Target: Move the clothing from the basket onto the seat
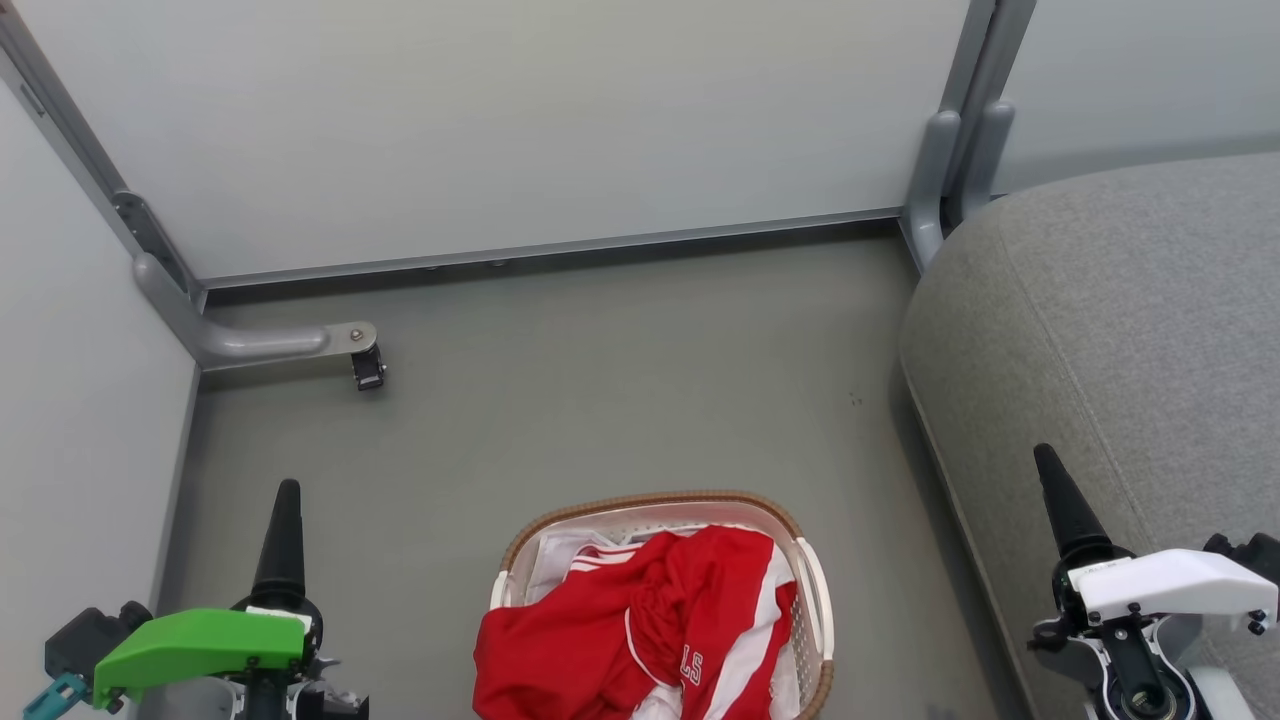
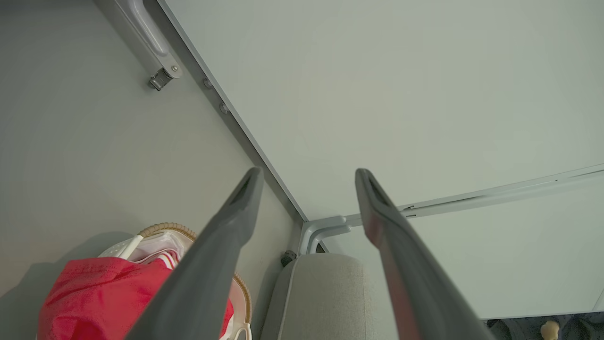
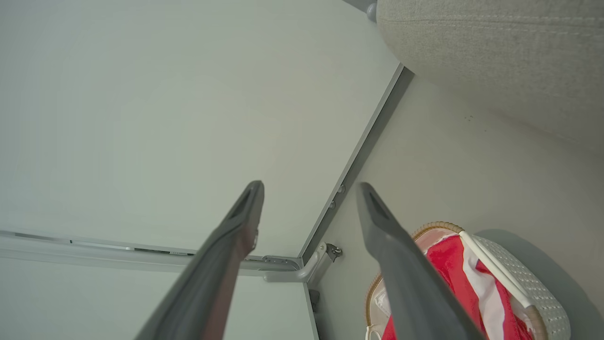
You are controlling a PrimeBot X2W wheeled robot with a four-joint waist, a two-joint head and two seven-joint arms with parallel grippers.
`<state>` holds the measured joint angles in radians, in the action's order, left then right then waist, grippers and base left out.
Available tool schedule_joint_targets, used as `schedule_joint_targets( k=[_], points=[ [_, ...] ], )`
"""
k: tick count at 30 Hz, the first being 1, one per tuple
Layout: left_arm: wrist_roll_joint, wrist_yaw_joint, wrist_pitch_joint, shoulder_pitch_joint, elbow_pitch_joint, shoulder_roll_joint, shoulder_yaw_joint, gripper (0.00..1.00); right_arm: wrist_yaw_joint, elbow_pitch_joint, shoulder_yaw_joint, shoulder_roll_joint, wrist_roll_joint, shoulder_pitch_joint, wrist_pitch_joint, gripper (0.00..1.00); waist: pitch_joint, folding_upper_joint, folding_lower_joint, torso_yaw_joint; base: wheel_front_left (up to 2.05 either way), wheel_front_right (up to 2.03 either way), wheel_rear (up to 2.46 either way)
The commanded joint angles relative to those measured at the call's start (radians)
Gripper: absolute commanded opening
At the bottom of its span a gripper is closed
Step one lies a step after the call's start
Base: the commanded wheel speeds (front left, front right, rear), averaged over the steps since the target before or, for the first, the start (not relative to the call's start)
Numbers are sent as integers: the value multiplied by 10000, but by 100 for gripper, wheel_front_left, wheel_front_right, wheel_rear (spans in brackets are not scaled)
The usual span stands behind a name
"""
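One heap of red clothing [image 1: 620,630] lies in basket [image 1: 660,498], spilling over near rim. Basket stands on grey floor [image 1: 620,380], seat [image 1: 1120,320] just to its right, apart. Spread wide, empty: left claw [image 2: 307,174], right claw [image 3: 310,185], one either side of basket.

Grey floor [image 1: 620,390]: basket [image 1: 655,499] ctr, seat [image 1: 1110,330] at rt.

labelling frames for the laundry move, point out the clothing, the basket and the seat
the clothing [image 1: 620,620]: head view, on the red fabric mid-pile
the basket [image 1: 650,497]: head view, on its brown woven far rim
the seat [image 1: 1120,330]: head view, on the grey cushion's top
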<state>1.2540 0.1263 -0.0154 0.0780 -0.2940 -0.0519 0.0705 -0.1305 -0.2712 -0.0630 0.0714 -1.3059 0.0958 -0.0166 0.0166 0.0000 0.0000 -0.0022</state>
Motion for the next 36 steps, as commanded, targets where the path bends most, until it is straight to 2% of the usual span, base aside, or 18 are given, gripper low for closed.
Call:
schedule_joint_targets(
  k=[1,20,36],
  points=[
    [-532,24,112,310,169,-146,-20,100,-2,185,7,95,457,347,121,100,13,0,0,-8,0,0,0],
    [-4091,-50,821,119,137,-184,-388,100,-3,228,341,213,3881,191,832,100,106,0,0,29,0,0,0],
    [-6280,-367,1323,-2,-200,-337,-700,100,-3,90,519,268,6064,172,1332,100,76,0,0,38,0,0,0]
  ],
)
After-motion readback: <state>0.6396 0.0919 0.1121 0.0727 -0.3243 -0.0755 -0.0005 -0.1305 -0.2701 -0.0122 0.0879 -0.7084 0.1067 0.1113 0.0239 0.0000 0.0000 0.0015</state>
